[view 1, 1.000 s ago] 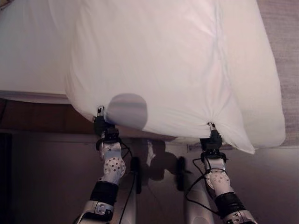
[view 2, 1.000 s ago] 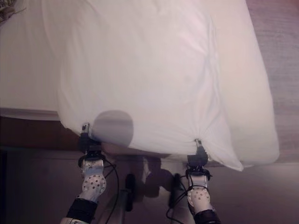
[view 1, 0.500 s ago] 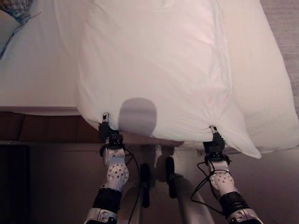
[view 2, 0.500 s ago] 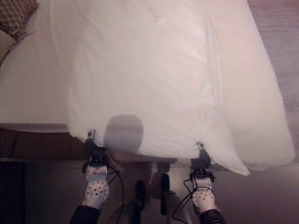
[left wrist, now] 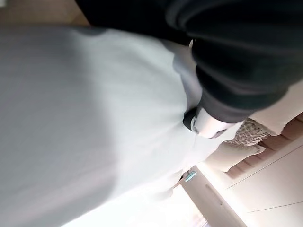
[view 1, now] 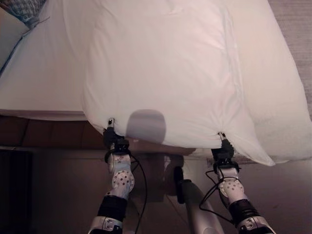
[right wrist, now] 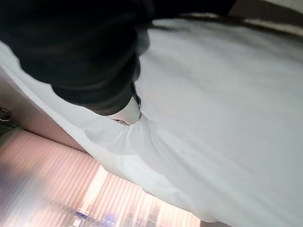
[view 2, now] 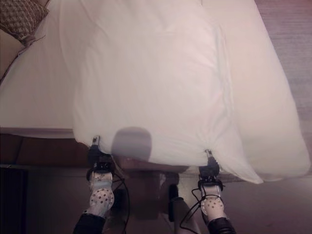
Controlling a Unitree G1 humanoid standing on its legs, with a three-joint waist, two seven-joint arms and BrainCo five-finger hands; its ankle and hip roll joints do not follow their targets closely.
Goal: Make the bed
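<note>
Obs: white duvet lies spread across the bed, its near edge hanging just past the bed's side toward me. My left hand has a pinch of the near edge at the duvet's left corner. My right hand is clamped on a gathered bunch of cloth further along the same edge; creases radiate from that point. Both wrist views agree: cloth drawn taut into each hand.

A patterned pillow sits at the far left corner of the bed, clear of the duvet. Bare white sheet shows to the left of the duvet. On the right, the duvet spills over the bed edge toward the carpet.

Judgement: step in hand is pulling and squaring the duvet. It looks skewed, with too much on the right and sheet exposed on the left.

To do it well:
- keep both pinches firm and at level height
- draw toward the left so the cover centres on the mattress
- keep the edge taut between my hands so it lands flat
- release only once the near edge hangs parallel to the bed side

Writing and labels: none legible on any surface.
</note>
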